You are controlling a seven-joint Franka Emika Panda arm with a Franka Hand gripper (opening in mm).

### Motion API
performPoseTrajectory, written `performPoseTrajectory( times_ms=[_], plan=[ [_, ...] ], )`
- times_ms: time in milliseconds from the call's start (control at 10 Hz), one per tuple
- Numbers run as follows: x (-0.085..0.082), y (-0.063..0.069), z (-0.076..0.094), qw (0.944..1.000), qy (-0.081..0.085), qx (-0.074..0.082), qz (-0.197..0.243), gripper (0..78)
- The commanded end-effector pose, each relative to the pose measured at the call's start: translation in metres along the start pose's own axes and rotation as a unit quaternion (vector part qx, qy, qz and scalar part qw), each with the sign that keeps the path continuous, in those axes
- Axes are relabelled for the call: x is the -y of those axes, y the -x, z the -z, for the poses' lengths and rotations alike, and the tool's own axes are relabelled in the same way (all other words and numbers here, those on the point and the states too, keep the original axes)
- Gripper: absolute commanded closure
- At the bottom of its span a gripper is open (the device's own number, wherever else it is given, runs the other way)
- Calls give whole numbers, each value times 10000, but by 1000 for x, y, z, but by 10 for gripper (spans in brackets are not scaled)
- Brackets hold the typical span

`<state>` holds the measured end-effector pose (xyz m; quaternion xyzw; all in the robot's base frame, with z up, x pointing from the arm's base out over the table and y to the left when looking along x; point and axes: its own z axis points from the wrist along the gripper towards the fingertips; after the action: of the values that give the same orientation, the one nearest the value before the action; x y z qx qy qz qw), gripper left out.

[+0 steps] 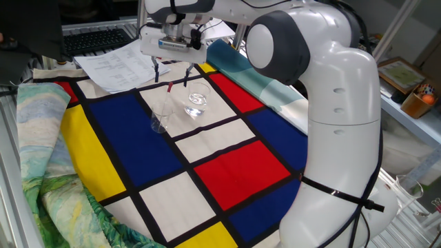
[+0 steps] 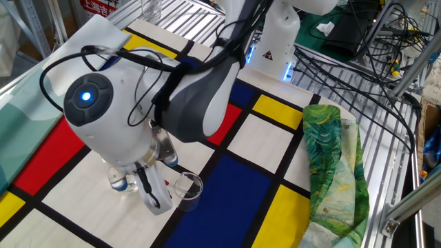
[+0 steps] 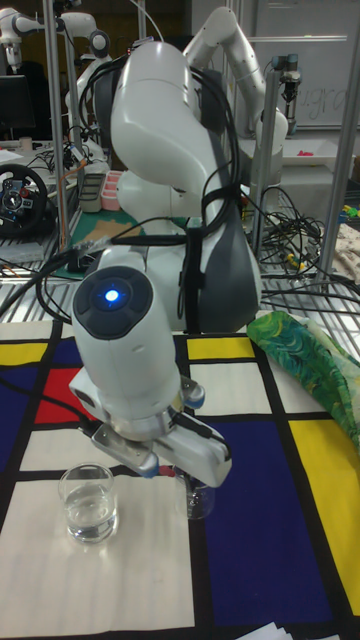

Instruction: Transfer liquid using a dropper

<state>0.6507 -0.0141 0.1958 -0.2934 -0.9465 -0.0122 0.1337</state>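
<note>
colour-block tablecloth [image 1: 227,165], green cloth [image 2: 331,165], cables [image 2: 358,48]

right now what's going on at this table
A Franka arm hovers with its pincer just above two small glasses on a colour-block cloth. The dropper leans in the left glass, its red bulb right under the pincer. The pincer looks open and is not gripping the bulb. The right glass holds a little clear liquid. No transfer is under way.
</note>
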Motion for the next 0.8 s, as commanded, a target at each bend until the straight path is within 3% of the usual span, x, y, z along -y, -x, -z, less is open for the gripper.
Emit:
performPoseTrajectory(
  times_ms=[100,800],
  plan=[
    [2,1,-6,9999,93,-43,27,1],
    [7,-1,-14,9976,501,-469,-101,1]
  ],
)
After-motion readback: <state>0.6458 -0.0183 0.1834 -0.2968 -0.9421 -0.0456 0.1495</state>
